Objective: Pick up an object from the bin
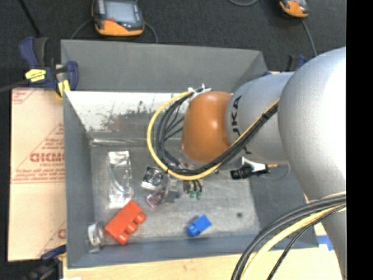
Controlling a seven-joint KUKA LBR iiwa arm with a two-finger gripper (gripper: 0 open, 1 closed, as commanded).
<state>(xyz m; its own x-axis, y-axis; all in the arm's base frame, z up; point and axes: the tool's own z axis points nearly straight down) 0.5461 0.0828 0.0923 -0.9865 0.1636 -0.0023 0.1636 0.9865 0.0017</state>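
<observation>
My gripper (178, 185) hangs low over the middle of the bin, mostly hidden under the arm's orange cover. Just to its left lies a small shiny clear piece (152, 178). A pale purple see-through piece (155, 200) sits right below that one, close to the gripper's lower left. I see nothing held in the gripper. A small blue block (198, 226) lies apart from it, toward the bin's front edge.
A red-orange toy brick (125, 221) lies at the front left with a clear round piece (95, 235) beside it in the corner. A crumpled clear plastic bag (119, 177) rests along the left side. The arm and its cables cover the bin's right half.
</observation>
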